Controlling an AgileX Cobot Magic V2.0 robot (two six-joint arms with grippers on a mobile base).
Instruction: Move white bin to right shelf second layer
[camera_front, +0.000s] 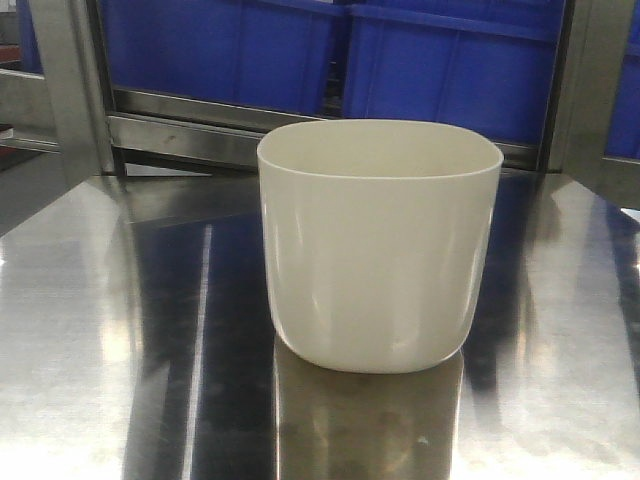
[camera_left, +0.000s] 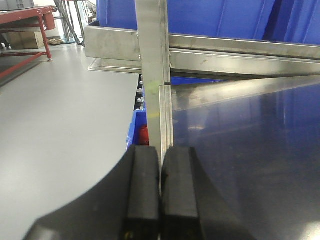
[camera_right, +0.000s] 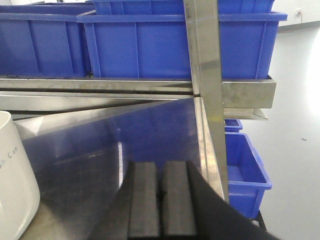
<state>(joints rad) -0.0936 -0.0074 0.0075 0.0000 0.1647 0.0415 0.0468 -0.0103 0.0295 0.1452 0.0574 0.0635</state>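
Bin: white bin (camera_front: 378, 245) upright on the steel tabletop (camera_front: 110, 340), mouth facing up, walls mirrored in the shiny surface; touched by neither gripper.
Bin, right wrist view: at the left edge, partly cut off, faint grey lettering on its wall.
Left gripper (camera_left: 160, 155): pads pressed together, gripping nothing; over the tabletop's left edge, in line with an upright steel post (camera_left: 152, 60).
Right gripper (camera_right: 161, 167): pads closed against each other, empty; near the tabletop's right edge, well apart from the bin.
Behind: blue crates (camera_front: 440, 60) on a steel rack level just beyond the tabletop.
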